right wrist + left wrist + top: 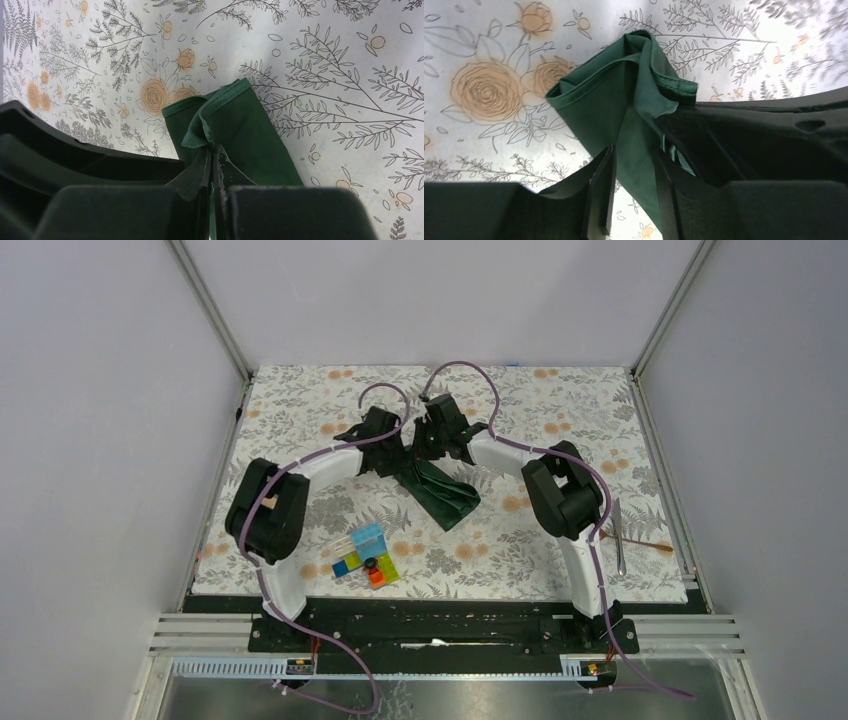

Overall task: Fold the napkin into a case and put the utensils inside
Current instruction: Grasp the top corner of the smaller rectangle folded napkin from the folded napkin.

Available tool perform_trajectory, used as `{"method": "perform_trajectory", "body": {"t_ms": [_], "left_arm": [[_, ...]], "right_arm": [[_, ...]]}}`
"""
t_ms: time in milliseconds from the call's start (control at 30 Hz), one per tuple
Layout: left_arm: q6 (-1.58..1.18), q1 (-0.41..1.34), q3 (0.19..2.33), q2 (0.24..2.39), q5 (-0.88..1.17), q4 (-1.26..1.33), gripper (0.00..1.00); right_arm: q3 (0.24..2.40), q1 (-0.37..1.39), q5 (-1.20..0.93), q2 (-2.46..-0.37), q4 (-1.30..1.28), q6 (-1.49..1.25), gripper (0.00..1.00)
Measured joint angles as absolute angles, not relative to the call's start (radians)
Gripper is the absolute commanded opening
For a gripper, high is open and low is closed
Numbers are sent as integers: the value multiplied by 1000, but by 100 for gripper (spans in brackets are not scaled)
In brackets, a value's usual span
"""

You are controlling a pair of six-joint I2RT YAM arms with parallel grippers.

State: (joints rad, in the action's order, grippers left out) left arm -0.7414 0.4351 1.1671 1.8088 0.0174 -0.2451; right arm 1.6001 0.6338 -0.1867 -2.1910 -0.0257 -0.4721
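The dark green napkin (450, 498) lies bunched in a loose fold at the middle of the table, its far end lifted between both grippers. My right gripper (212, 152) is shut on a rolled hem of the napkin (250, 135). My left gripper (634, 155) stands open, a strip of the napkin (609, 95) running between its fingers against the right one, with tablecloth showing beside the left one. From above, the left gripper (400, 462) and right gripper (437, 455) sit close together. A silver utensil (618, 535) and a copper spoon (645, 544) lie at the right edge.
A cluster of colourful plastic blocks (365, 560) sits near the front, by the left arm's base. The floral tablecloth (520, 400) covers the table. Metal frame posts and grey walls close in the sides and back.
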Motion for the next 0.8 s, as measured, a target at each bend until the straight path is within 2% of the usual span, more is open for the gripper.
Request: {"method": "perform_trajectory", "body": {"t_ms": [300,567,800], "left_arm": [[-675,506,1310,1916,-162,-374,29],[-649,537,1330,1926,-282,-425,33],[-635,549,1366,1946,-316,-440,32]], "right_arm": [[1600,634,-186,-2191,-25,-491,0],[1600,634,-186,-2191,-25,-495,0],[1600,634,-186,-2191,-25,-496,0]]}}
